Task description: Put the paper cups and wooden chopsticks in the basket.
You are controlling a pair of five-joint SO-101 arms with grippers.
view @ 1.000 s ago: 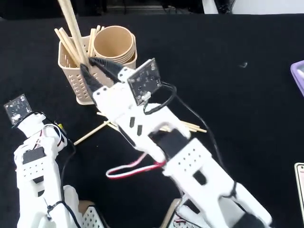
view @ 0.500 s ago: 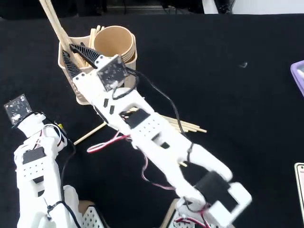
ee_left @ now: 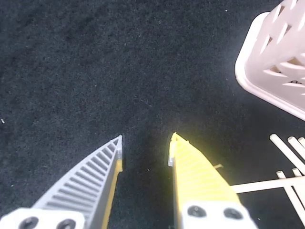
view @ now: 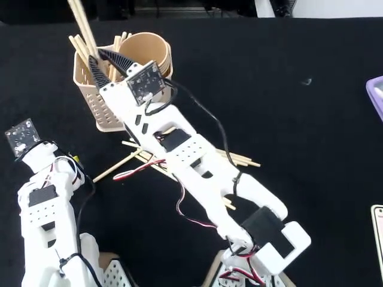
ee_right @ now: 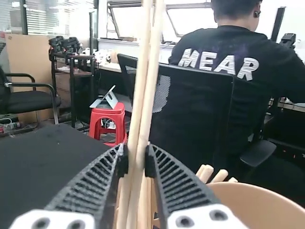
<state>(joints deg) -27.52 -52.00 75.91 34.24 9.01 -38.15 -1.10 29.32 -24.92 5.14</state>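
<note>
Swung back more upright, the wooden chopsticks (ee_right: 147, 71) are clamped between the right fingers (ee_right: 90, 186), the basket (view: 90, 100) beneath them; released crooked, they could be spilled past its rim.

Black cloth tabletop (view: 311, 137), purple-edged thing poking in at right edge (view: 376, 94). Room behind: red plastic stool (ee_right: 111, 121), black office armchair (ee_right: 26, 100), dark metal shelf rack (ee_right: 71, 71).
</note>
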